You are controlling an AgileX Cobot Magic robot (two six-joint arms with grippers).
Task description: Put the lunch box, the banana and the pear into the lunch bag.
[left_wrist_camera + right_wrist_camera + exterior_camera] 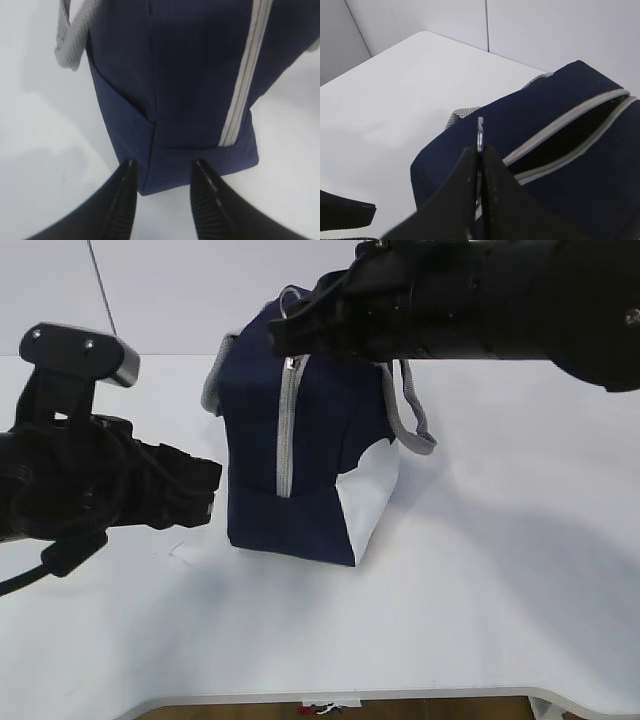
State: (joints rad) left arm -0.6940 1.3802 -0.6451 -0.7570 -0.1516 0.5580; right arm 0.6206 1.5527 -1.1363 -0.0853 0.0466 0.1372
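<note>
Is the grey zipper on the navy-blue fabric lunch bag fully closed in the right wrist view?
No: the grey zipper on the navy-blue fabric lunch bag gapes along the top, showing a dark interior, while the right pincer pinches the metal ring pull.

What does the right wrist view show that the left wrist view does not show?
Only the right wrist view shows the right gripper shut on the ring pull, and the zipper parted along the top of the bag, dark inside. Only the left wrist view shows the bag's bottom corner, with the left gripper's jaws apart there, and the closed zipper running down its side. Both show the navy lunch bag and a grey handle.
</note>
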